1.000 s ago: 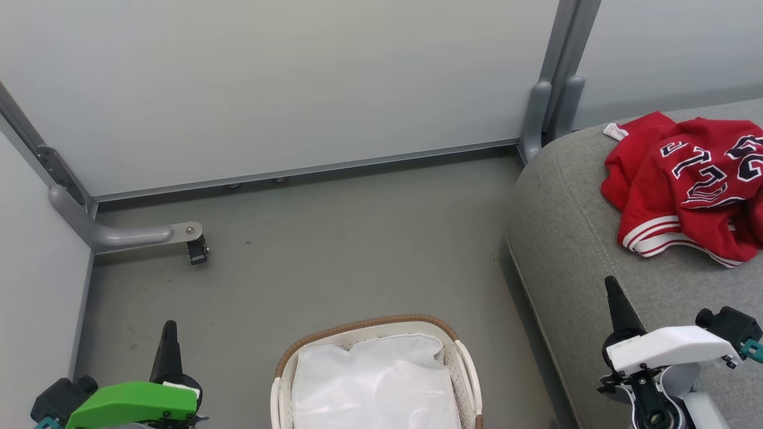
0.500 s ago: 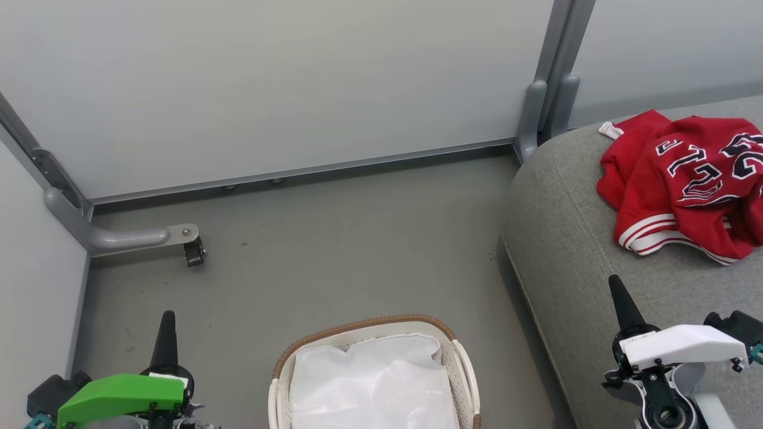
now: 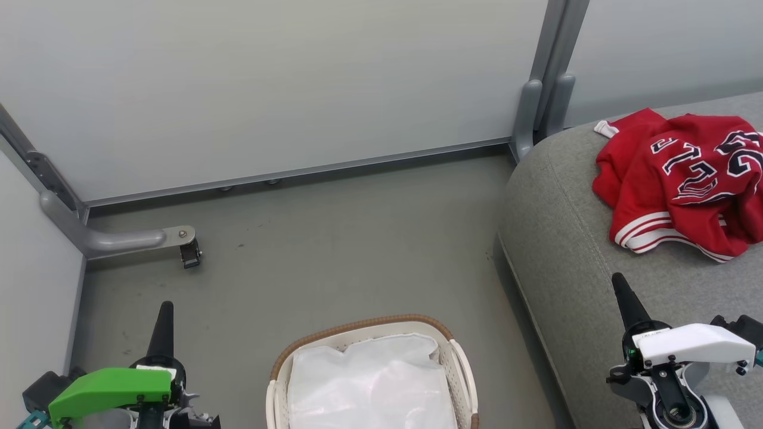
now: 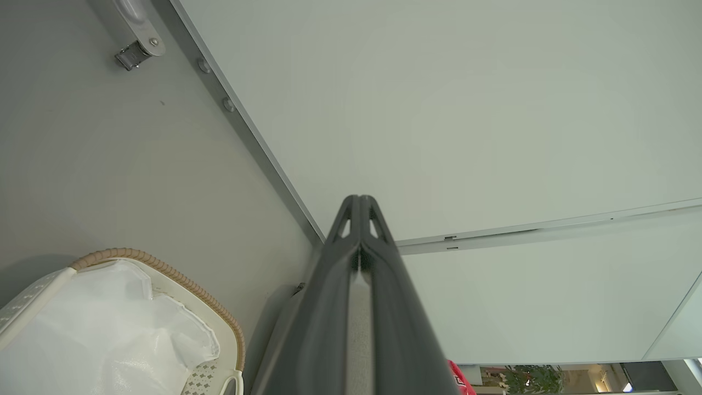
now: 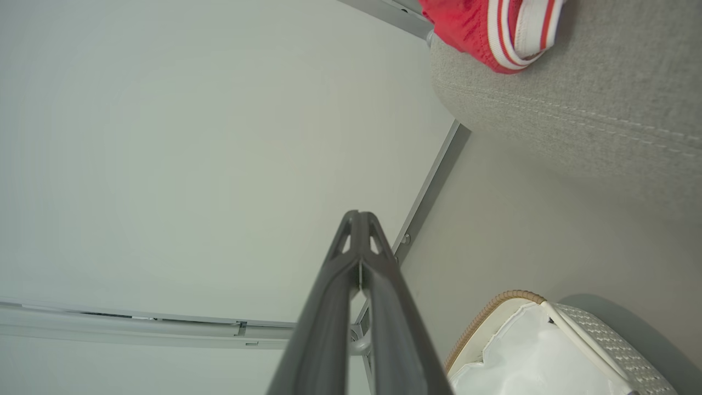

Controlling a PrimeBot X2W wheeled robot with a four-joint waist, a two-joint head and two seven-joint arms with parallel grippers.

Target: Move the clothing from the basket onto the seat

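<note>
Clothing [image 3: 679, 185] lies in one red heap with white trim on the seat [image 3: 572, 256], at the far right of the head view. Going from the left, the left pincer [image 3: 167, 307], under its green housing, sits at the lower left above the grey floor [image 3: 334, 256] and points up the view. In the left wrist view its two dark fingers [image 4: 384, 285] are pressed together along their length. Beyond it, one small caster [image 3: 189, 256] hangs from a grey bracket at the foot of the pale wall panels [image 3: 286, 89]. Three of these show: one at the left edge, one wide one behind, and one past the post [image 3: 557, 47]. In the middle, at the bottom edge, the one basket [image 3: 357, 326] stands on the floor, cream with a brown woven rim. Inside it lies one white liner [image 3: 369, 387], crumpled. To its right rises the rounded corner of the one grey seat, near the basket but apart from it. The right pincer [image 3: 617, 279], under its white housing, is over the front part of the seat, well apart from the clothing. The right wrist view shows its two fingers closed tip to tip. On the heap, black white-edged lettering faces up and a striped hem lies toward the front. It may be two garments bunched together, though the folds keep me from counting them surely.
</note>
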